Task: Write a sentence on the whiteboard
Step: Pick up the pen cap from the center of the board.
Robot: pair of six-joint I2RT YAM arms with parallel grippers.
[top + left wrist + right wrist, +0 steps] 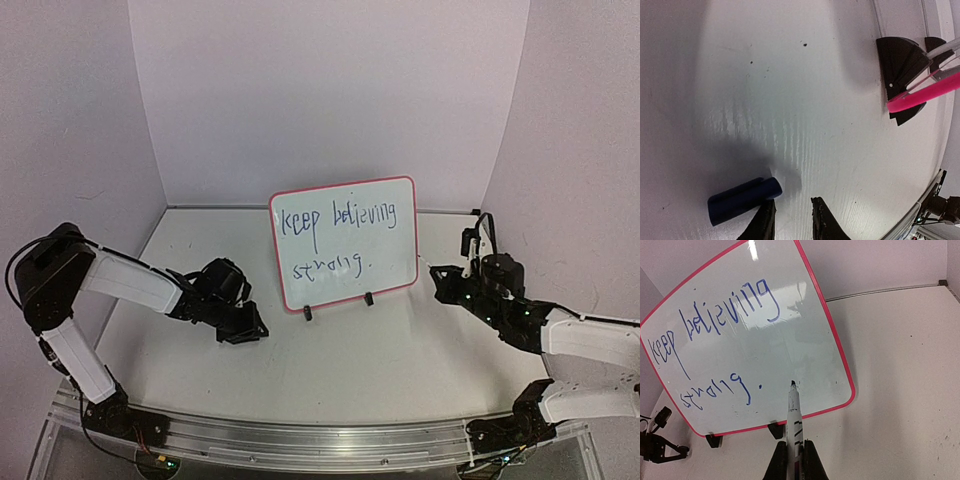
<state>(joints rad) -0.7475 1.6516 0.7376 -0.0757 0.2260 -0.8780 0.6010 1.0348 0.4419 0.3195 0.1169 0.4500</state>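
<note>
Two-line sentence (345, 220) in blue ("keep believing" over "strong.") on the whiteboard (392, 258), upright on black feet (308, 313) about halfway back on the bench, mid-width. Right hand (795, 450) clamped on a marker (793, 410), tip just beside the board's right edge. Left hand (793, 220) slightly parted, empty, blue cap (742, 200) alongside.

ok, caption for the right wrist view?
Right gripper shut on a marker, tip aimed at the whiteboard bearing the blue sentence "keep believing strong."

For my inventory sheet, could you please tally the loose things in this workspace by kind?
Red-bordered white rectangular whiteboard: 1
White-barrelled marker pen with dark tip: 1
Dark blue cylindrical cap: 1
Total: 3
</note>
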